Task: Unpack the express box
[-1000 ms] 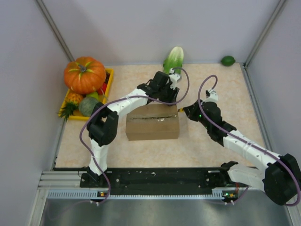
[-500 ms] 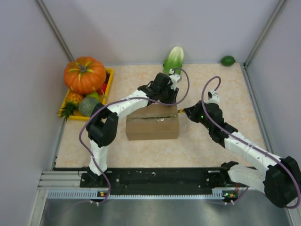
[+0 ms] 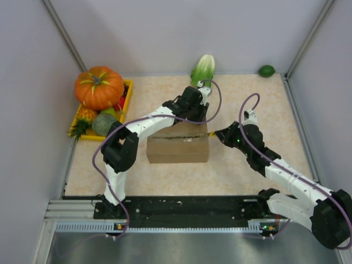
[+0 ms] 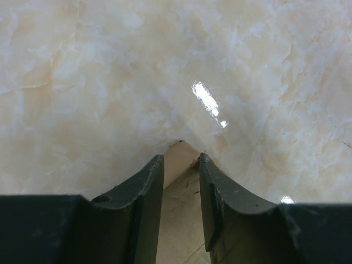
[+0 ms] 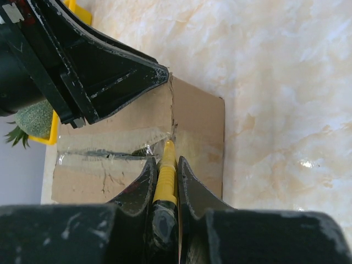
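The express box (image 3: 177,148) is a brown cardboard box in mid-table, its flaps down and its taped centre seam (image 5: 104,144) slit along much of its length. My left gripper (image 3: 196,111) rests on the box's far right corner. In the left wrist view its jaws (image 4: 181,158) stand narrowly apart with the cardboard corner (image 4: 181,220) showing in the gap. My right gripper (image 3: 221,135) is at the box's right end, shut on a yellow box cutter (image 5: 165,176). The cutter's tip touches the seam's right end on the box top (image 5: 198,126).
A yellow tray (image 3: 128,91) at the back left holds a pumpkin (image 3: 99,88), a pineapple (image 3: 82,122) and other fruit. A cabbage (image 3: 203,69) lies just behind the left gripper. A lime (image 3: 267,70) sits at the back right corner. Walls enclose the table.
My right arm has moved a little nearer, with the cutter still at the seam's right end. The left arm and the box have hardly moved.
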Motion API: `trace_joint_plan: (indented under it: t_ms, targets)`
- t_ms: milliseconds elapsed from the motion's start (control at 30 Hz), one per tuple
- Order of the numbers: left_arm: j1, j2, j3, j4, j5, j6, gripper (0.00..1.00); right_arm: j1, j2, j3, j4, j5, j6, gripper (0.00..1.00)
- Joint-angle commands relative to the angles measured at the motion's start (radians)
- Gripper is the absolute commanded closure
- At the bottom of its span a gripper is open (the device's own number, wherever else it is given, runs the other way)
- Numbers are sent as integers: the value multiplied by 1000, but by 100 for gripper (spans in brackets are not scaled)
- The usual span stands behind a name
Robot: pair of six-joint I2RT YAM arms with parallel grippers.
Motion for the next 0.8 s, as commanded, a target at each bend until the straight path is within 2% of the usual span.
trace_joint_plan:
  t_ms: [0,433,767]
  targets:
    - [32,83,-47,-195,-182,39,65,13,-26,-18,-88,-149,-23,100]
    - [32,77,-40,-197,-191,33,64,13,-115,-8,-249,-123,-54,100]
    - [31,58,-47,-185,-172,48,64,14,-128,11,-257,-88,-42,100]
